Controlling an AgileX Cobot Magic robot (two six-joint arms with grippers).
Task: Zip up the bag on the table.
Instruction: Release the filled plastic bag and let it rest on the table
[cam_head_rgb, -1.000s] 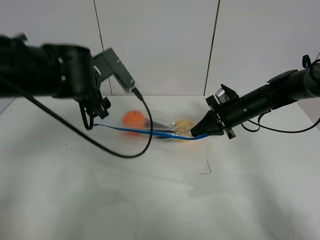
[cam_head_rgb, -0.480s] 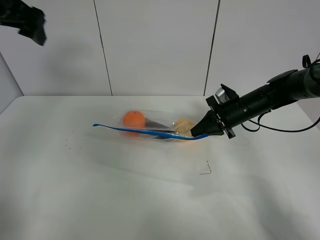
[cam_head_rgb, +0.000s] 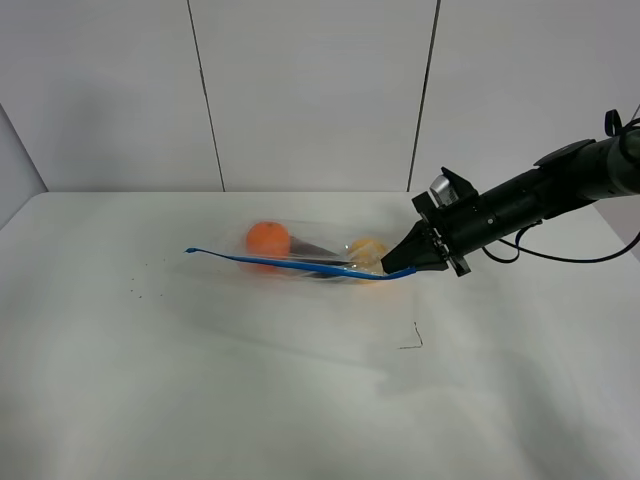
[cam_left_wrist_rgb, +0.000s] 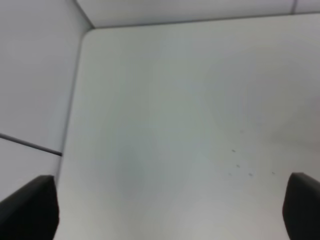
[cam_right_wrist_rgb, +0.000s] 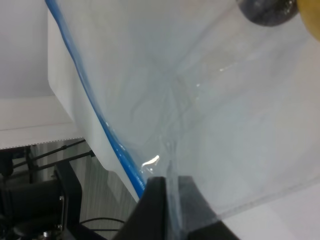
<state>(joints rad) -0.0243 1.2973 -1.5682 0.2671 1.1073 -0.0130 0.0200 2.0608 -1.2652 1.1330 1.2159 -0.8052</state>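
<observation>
Right pincer (cam_head_rgb: 397, 268) pinches the clear bag (cam_head_rgb: 312, 250) at its blue zipper strip (cam_head_rgb: 262, 262), orange and yellow produce (cam_head_rgb: 267, 238) inside; left pincer (cam_left_wrist_rgb: 170, 200) spread.

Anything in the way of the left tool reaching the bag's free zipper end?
Nothing visible. The zipper end sticks out left of the bag over the table. Left tool is open, outside the high view; right tool pinches the opposite corner.
</observation>
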